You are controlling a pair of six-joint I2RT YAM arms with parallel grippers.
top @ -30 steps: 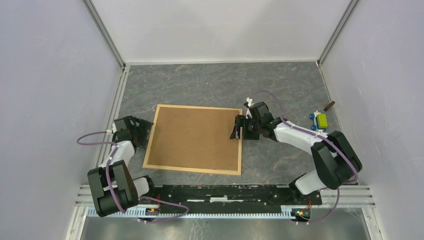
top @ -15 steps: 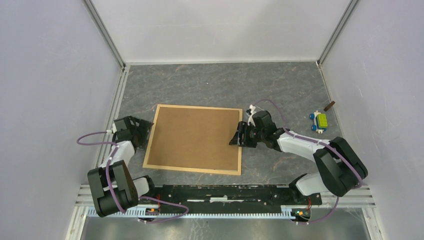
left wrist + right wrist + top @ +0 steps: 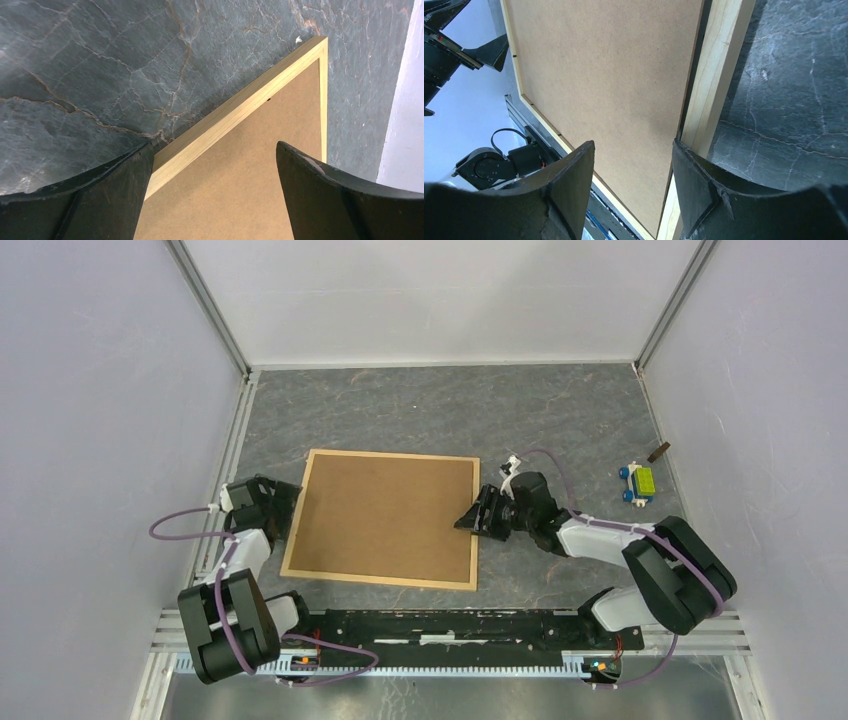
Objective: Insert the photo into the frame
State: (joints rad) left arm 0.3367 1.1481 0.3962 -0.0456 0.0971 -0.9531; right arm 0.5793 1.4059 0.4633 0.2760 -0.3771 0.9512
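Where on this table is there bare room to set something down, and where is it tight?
Widest: the far band of table between the back wall and the frame. Also bare: the stretch between the right gripper and the toy car. Crowded: both side edges of the frame, with the left gripper at one and the right at the other.

I see my right gripper (image 3: pixel 633 145) with its jaws apart over the brown board (image 3: pixel 609 75). One finger (image 3: pixel 714 200) is at the inner edge of the pale frame (image 3: pixel 719 75), beside the grey table (image 3: pixel 794 100).
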